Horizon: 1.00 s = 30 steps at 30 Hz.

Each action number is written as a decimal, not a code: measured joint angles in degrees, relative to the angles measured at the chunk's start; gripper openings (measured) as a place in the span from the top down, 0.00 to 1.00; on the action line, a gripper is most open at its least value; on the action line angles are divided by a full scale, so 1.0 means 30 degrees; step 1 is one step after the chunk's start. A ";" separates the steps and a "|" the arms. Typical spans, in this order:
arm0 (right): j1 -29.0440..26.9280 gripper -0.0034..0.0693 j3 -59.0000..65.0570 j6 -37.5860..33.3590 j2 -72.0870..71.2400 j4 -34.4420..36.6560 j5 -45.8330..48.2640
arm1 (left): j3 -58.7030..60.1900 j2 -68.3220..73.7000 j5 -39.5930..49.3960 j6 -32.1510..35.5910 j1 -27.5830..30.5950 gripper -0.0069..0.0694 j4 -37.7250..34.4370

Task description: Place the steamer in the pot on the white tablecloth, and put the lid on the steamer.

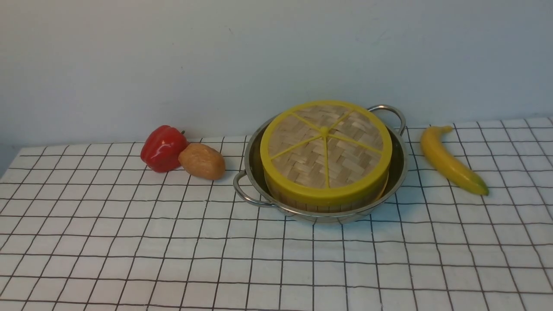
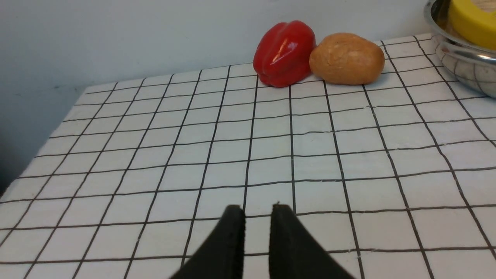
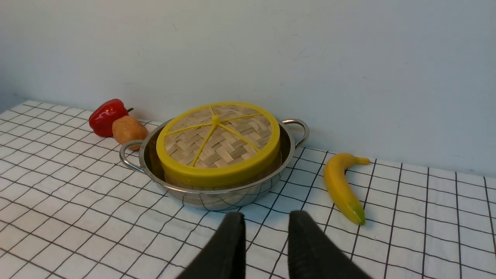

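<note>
Steamer (image 1: 328,206) sits inside the pot (image 1: 252,166), only a strip of its wooden wall showing beneath the lid (image 1: 326,149). Lid rests flat on top of the steamer, yellow rim all round, five spokes meeting at the centre knob; in the front view its rim overhangs slightly toward 9 o'clock, and a sliver of the steamer's own yellow rim shows at 4 o'clock. Pot stands on the white tablecloth (image 1: 129,242), one looped handle at about 8 o'clock, the other at about 2 o'clock.

Taking the pot as the clock's centre in the front view: a potato (image 1: 201,161) lies near it at 9 o'clock, apart from the handle, and a red pepper (image 1: 163,148) lies just beyond the potato, the two touching or very nearly so. A banana (image 1: 451,160) lies on the cloth at 3 o'clock, near the pot but not touching it.

Neither arm appears in the front view. Left gripper (image 2: 257,211) hangs over bare cloth, well short of the pepper and potato, its jaws parted by a narrow gap and holding nothing. Right gripper (image 3: 265,219) hangs over the cloth in front of the pot, its jaws parted a little wider, also empty.
</note>
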 joint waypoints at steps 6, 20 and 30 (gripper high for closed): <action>0.0000 0.67 0.0000 0.0000 0.0000 0.0000 0.0000 | 0.0000 0.0000 0.0000 0.0000 0.0000 0.77 0.0000; -0.1590 0.62 0.1455 0.0043 0.0015 -0.1818 -0.2881 | 0.0000 0.0000 0.0000 0.0017 0.0000 0.75 0.0000; -0.5958 0.62 1.0467 0.0060 0.0071 -0.1249 -1.4382 | 0.0000 0.0000 0.0000 0.0072 0.0000 0.72 0.0000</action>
